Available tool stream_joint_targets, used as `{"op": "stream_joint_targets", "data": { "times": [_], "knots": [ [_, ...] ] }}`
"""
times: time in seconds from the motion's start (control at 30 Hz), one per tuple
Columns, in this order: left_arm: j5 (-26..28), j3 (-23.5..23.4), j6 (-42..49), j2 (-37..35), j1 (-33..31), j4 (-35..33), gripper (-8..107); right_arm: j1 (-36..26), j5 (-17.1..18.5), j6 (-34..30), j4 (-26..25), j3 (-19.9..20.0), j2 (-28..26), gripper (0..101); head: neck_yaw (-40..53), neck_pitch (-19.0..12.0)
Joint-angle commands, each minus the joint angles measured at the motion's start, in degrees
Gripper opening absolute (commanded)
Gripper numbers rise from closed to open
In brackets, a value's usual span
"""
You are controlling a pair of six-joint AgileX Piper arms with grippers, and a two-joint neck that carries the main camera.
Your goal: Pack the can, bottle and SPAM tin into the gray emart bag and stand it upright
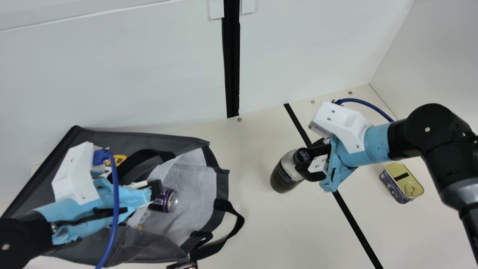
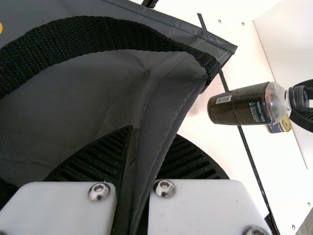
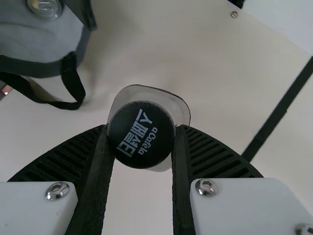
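The gray bag lies on its side at the left, mouth facing right, with the purple can inside near the opening. My left gripper is at the bag's mouth beside the can; in the left wrist view the gripper pinches a fold of the gray bag. Right of the bag, my right gripper is shut on the cap of the dark bottle; in the right wrist view the gripper has the bottle's black cap between its fingers. The SPAM tin rests at the right.
A bag handle loops onto the table toward the bottle. Part of a small dark object shows at the bottom edge. White walls stand behind the table, and black tape crosses it between bottle and tin.
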Motion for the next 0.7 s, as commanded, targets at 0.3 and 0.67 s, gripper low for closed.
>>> {"op": "stream_joint_targets", "data": {
  "times": [0.3,0.67],
  "knots": [
    [0.00,0.00,0.00,0.00,0.00,0.00,-8,5.74,0.09,3.20,1.71,2.21,-2.50,0,-0.05,-1.30],
    [0.00,0.00,0.00,0.00,0.00,0.00,-8,11.98,0.09,7.68,5.48,2.15,-4.20,0,-0.05,-1.30]
  ]
}}
